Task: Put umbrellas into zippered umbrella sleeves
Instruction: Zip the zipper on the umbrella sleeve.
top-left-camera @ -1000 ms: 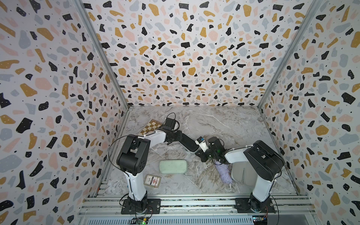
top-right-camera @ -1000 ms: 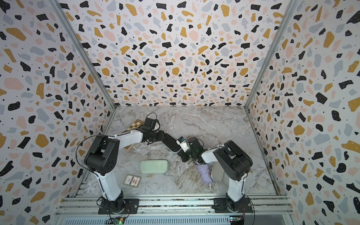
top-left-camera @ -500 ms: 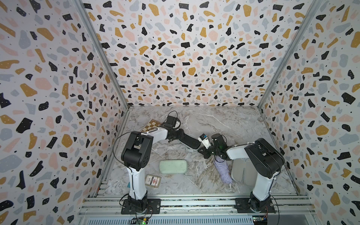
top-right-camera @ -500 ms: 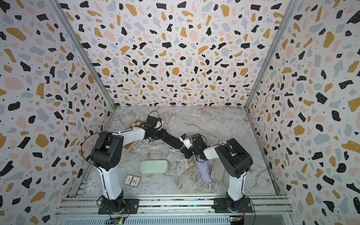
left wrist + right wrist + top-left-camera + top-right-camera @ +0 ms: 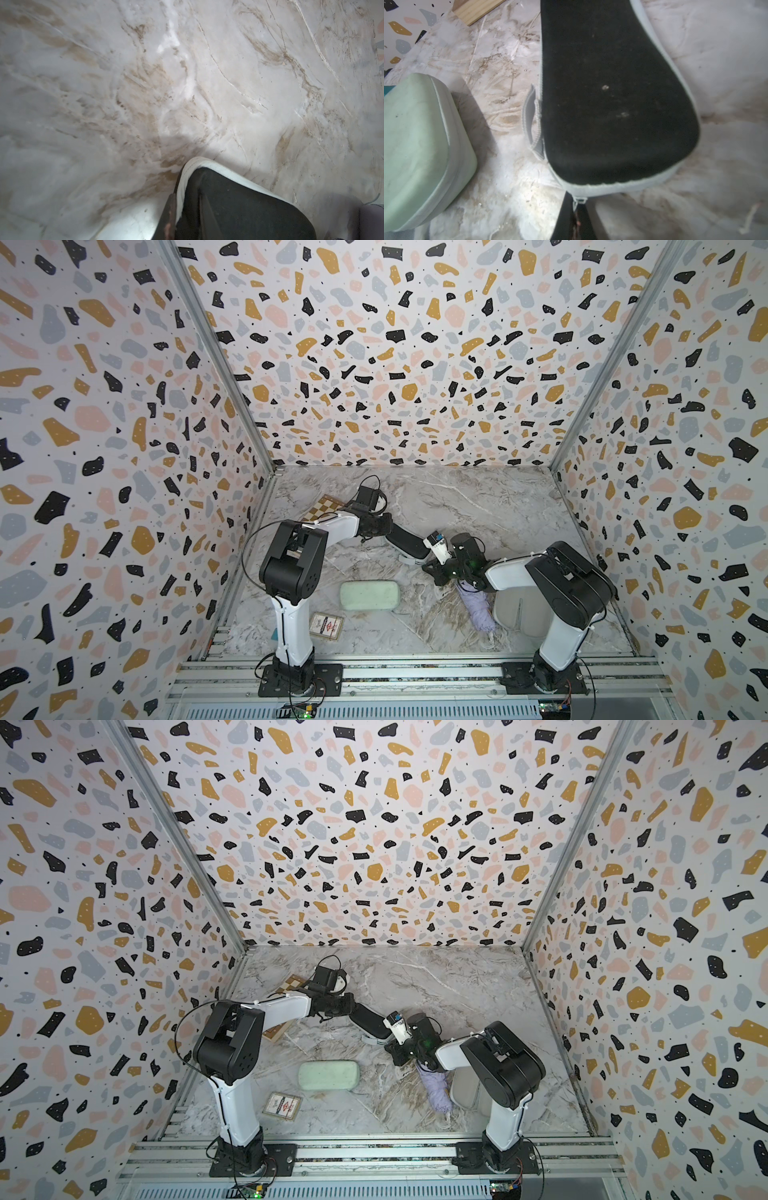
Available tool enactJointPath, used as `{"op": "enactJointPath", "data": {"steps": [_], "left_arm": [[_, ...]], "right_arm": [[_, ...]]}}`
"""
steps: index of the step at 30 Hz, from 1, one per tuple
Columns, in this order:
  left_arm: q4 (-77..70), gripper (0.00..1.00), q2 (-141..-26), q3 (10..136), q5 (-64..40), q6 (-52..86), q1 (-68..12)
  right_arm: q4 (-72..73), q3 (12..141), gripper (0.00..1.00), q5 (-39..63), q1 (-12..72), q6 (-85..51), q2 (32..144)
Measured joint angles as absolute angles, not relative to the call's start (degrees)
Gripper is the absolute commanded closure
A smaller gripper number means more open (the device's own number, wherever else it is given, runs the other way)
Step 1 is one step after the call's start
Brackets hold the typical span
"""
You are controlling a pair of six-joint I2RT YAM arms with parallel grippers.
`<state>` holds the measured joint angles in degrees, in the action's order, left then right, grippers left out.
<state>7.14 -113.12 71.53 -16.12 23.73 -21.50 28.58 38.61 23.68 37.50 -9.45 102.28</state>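
My left end effector (image 5: 380, 526) clenches one end of the black case (image 5: 612, 93); right end effector (image 5: 576, 212) pinches the zip pull (image 5: 579, 200) at the opposite end. I'd pull along the seam, case braced.

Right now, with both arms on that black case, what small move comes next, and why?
Probably the right end effector draws the zip pull along the black case: it grips the pull, while the left end effector clamps the far end.

Arms stretched inward, low; left claw (image 5: 385, 531) clamped, right claw (image 5: 574, 216) pinched.
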Motion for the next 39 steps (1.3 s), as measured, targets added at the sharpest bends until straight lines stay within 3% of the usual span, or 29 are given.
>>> {"op": "enactJointPath", "data": {"steps": [26, 34, 39], "left_arm": [[-3.33, 1.00, -103.98, 56.82, -8.62, 26.87, -22.13], [-6.59, 0.78, -99.07, 49.43, -10.02, 28.27, -17.65], [-8.93, 0.66, -97.93, 46.89, -10.39, 28.53, -16.49]], "right_arm": [[22.17, 47.31, 0.93, 25.52, 39.81, -10.28, 107.07], [20.99, 51.24, 0.92, 25.17, 42.72, -9.80, 109.71], [21.21, 52.14, 0.83, 23.53, 43.27, -10.37, 110.30]]}}
